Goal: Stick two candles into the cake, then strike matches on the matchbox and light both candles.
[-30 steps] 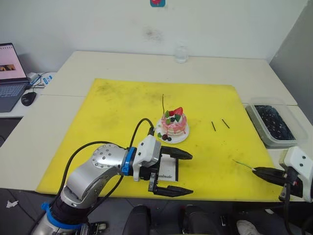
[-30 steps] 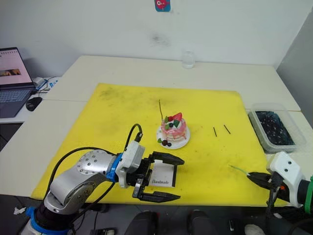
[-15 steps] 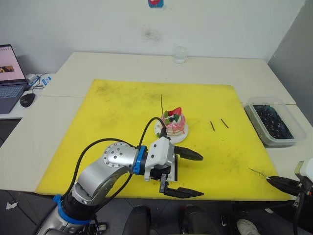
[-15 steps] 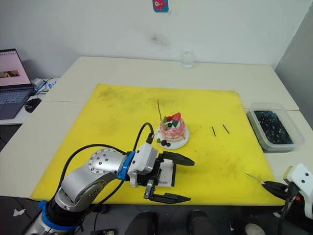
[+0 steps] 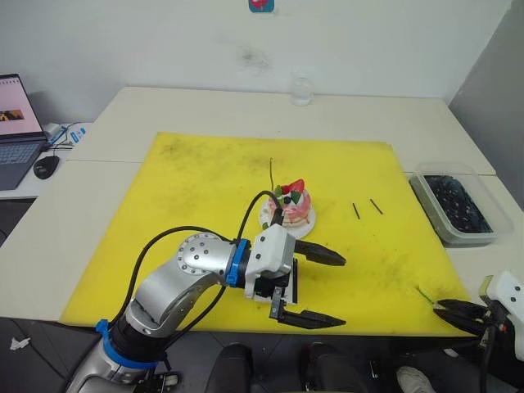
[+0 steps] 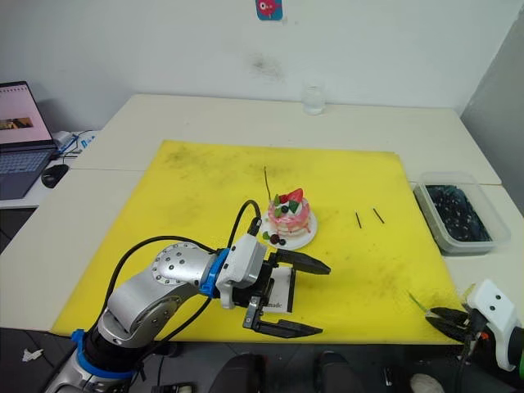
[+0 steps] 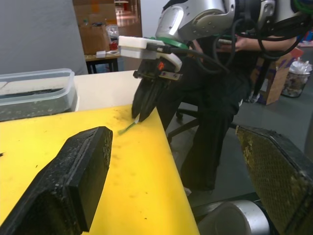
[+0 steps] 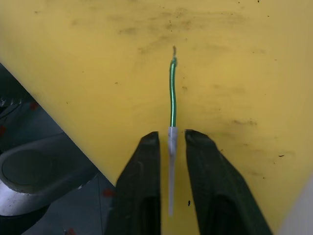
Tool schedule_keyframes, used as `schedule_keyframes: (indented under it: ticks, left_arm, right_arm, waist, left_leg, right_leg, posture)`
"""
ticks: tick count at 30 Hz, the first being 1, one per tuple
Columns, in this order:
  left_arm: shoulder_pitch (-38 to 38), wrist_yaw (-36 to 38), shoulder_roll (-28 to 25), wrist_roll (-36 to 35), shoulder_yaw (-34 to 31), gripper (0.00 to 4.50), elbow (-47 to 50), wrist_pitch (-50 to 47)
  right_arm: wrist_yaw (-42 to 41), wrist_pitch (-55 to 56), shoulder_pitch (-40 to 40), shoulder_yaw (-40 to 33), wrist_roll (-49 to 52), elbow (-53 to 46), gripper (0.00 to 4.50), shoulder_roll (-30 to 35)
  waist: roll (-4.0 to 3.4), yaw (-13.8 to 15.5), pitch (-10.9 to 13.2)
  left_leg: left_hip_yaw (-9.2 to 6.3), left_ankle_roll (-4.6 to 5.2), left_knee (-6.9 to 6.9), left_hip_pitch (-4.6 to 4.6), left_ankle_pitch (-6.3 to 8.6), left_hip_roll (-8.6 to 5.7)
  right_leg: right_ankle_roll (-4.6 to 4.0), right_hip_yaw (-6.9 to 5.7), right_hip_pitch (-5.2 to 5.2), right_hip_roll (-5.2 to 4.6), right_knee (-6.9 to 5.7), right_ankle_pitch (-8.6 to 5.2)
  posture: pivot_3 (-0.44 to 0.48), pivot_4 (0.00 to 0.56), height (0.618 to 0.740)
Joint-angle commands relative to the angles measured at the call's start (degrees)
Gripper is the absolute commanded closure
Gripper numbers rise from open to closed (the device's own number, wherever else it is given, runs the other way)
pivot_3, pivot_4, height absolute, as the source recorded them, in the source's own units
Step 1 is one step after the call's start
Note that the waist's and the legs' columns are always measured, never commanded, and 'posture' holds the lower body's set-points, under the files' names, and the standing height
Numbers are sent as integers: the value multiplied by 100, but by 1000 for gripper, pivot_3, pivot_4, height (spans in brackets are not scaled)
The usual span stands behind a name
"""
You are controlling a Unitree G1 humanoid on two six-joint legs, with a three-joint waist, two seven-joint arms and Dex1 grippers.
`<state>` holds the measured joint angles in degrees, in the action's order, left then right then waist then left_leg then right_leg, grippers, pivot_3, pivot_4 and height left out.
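White card is showing under my left gripper (image 5: pixel 311 286): the matchbox (image 6: pixel 278 293), its print too hidden to read, lying near the cake (image 5: pixel 291 207) on the yellow mat (image 5: pixel 196 188). I'm holding those fingers spread wide over it, gripping nothing. My right gripper (image 8: pixel 171 147) is hovering low at the mat's right front corner, opening around one candle (image 8: pixel 171 98); another candle (image 5: pixel 272 170) is standing in the cake.

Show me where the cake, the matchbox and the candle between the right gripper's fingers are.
cake (image 5: pixel 293 206), left eye view, pink side.
matchbox (image 6: pixel 281 291), right eye view, white face.
candle (image 8: pixel 171 93), right wrist view, green shaft.
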<state>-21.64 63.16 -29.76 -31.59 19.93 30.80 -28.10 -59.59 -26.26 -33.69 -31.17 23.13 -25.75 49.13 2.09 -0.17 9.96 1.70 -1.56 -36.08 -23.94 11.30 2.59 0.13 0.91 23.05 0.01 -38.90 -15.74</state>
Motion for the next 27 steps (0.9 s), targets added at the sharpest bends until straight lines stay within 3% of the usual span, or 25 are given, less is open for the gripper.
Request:
schedule_keyframes:
  ticks: [1, 4, 9, 13, 18, 21, 27]
  left_arm:
    - [-74, 125, 29, -30, 42, 0, 7, 144]
    - [-75, 151, 53, 62, 52, 0, -54, 223]
    - [33, 205, 6, 246, 127, 0, -84, 426]
    - [100, 235, 10, 423, 246, 0, -127, 625]
    - [79, 248, 129, 636, 407, 0, -181, 861]
    - [98, 267, 175, 842, 534, 0, -272, 1098]
    - [206, 142, 278, 1067, 683, 0, -330, 1314]
  right_arm:
    - [-9, -91, 23, -184, 53, -159, 2445, 86]
    - [-59, -419, -45, -464, 209, -448, 1413, 204]
    - [-306, -1288, -292, -1195, 396, -1219, 1413, 694]
    - [-82, -2658, -141, -1228, 253, -1790, 1413, 1584]
    - [368, -4328, 914, -416, 695, -1712, 1413, 2444]
    - [594, -4242, 1463, 466, 510, -1352, 1413, 2796]
    - [665, -4347, 2253, 1538, 571, -955, 1413, 2963]
  waist:
    - [0, 0, 0]
    - [-3, 1, -1]
    - [-7, 1, -4]
    - [-4, 2, -2]
    - [8, 4, 3]
    - [8, 2, 3]
    - [7, 4, 3]
  left_leg:
    - [0, 0, 0, 0, 0, 0]
    - [0, 0, 0, 0, 0, 0]
    - [1, 0, 0, 0, 0, 0]
    - [-3, 0, -1, 3, 0, 0]
    - [-3, 0, -6, 4, 0, 0]
    - [-1, 0, -4, 4, 0, -4]
    - [0, 1, 0, -9, 0, -2]
  right_leg:
    - [0, 0, 0, 0, 0, 0]
    - [1, 0, 0, 0, 0, 1]
    - [10, 1, 0, 1, -2, 6]
    - [11, -4, -4, 5, -2, 6]
    - [0, -1, -8, 2, 0, 1]
    - [-2, 2, -12, -1, 8, -1]
    - [17, 1, -4, 0, 17, 7]
  posture:
    - [0, 150, 740]
    - [0, 150, 740]
    - [0, 150, 740]
    - [0, 150, 740]
    - [0, 150, 740]
    - [0, 150, 740]
    - [0, 150, 740]
